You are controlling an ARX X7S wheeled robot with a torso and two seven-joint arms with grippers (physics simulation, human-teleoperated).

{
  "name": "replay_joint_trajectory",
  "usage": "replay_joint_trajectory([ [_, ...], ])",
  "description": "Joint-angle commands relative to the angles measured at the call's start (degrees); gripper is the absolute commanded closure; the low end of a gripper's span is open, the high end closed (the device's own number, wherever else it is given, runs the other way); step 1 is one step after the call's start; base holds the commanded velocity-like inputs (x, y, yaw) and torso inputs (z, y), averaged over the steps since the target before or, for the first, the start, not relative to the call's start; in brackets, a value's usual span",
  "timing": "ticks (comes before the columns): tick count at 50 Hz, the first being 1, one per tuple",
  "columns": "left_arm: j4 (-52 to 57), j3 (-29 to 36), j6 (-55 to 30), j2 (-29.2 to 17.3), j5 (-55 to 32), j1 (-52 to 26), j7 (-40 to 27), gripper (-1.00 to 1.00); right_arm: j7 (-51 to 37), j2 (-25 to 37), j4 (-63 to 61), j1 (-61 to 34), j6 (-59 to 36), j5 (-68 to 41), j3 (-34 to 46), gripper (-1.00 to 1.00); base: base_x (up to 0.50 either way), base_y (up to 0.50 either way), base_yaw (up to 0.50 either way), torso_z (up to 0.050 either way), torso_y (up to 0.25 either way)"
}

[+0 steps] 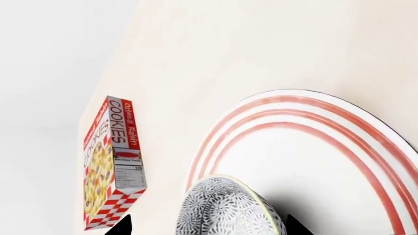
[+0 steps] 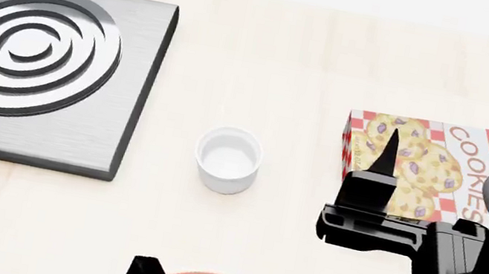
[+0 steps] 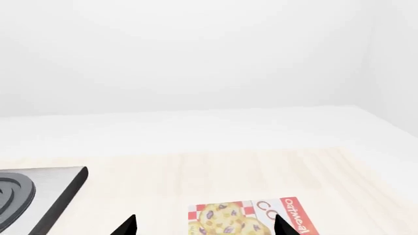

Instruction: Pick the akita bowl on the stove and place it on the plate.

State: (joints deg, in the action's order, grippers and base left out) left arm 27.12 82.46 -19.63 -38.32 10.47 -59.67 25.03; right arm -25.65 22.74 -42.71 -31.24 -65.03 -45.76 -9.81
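The bowl (image 1: 228,208) is seen between the spread fingertips of the left gripper (image 1: 207,226), over the plate (image 1: 339,161); whether it is gripped cannot be told. The right gripper (image 3: 203,226) is held wide and empty above the cookie box (image 2: 425,169). The stove (image 2: 41,63) lies bare, well apart, with a cup (image 2: 228,158) between.

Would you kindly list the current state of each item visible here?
Speckled grey-patterned akita bowl: upright over the plate, between the left jaws.
Red-ringed white plate: flat on table.
Dark-grey square stove: burner bare.
Small plain white cup: upright, empty.
Cookie box: lying flat.
Right gripper: open, empty.
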Motion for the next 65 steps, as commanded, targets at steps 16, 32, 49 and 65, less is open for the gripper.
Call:
replay_joint_trajectory([
  [16, 1.7, -1.7, -0.9, 1.6, -1.2, 0.5, -1.4, -1.0, -0.6, 0.4, 0.2, 0.0, 0.4, -0.6, 0.3, -1.0, 0.0, 0.0, 0.0, 0.0, 0.0],
  [32, 2.5, -2.3, -1.7, 2.0, -1.4, 0.4, -1.4, -1.0, -1.0, 0.7, 0.3, 0.1, 0.7, -1.0, 0.5, -1.0, 0.0, 0.0, 0.0, 0.0, 0.0],
  [49, 3.6, -4.9, -2.4, 2.7, -3.7, 0.8, -2.7, -1.0, -1.3, 0.9, 0.4, 0.1, 1.0, -1.4, 0.7, -1.0, 0.0, 0.0, 0.0, 0.0, 0.0],
  [65, 4.1, -6.3, -2.7, 2.7, -5.1, 1.7, -4.0, -1.0, -1.6, 1.2, 0.5, 0.1, 1.3, -1.7, 0.8, -1.0, 0.0, 0.0, 0.0, 0.0, 0.0],
])
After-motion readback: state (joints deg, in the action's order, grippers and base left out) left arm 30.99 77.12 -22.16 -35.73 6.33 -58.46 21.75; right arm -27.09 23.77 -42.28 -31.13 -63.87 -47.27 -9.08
